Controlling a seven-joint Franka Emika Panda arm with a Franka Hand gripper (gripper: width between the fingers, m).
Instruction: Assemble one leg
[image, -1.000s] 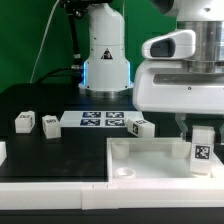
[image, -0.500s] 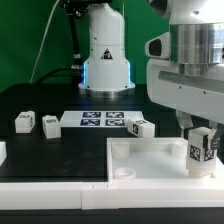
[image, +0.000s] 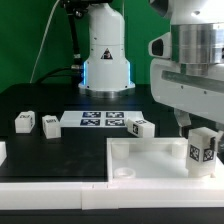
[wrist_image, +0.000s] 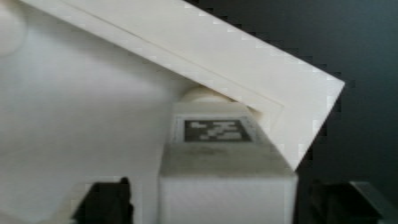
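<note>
Exterior view showed a black table (image: 40, 100) with the marker board (image: 102, 121) lying flat near the arm's white base (image: 105, 55). Three loose white tagged blocks lay around that board: one (image: 24, 122) and another (image: 50, 125) toward the exterior view's left, well apart from the work, and a third (image: 140, 127) just beside the board's end on the exterior view's right. At the front sat the large white panel (image: 150, 158), its raised rim running along the near edge and a round corner hole (image: 123, 172) open and holding nothing.

The gripper (image: 196, 130) hung over the panel's corner at the exterior view's right, its bulky white body blocking what lay behind. The leg (image: 203, 150) stood there, tilted a little, its tag facing the camera.

From the wrist view the leg (wrist_image: 222, 150) appeared between the two dark fingers (wrist_image: 111, 200), its tagged face up, its far end meeting the panel's (wrist_image: 107, 110) corner. The fingers sat close on both sides, open, with a small gap between each finger and the leg.
</note>
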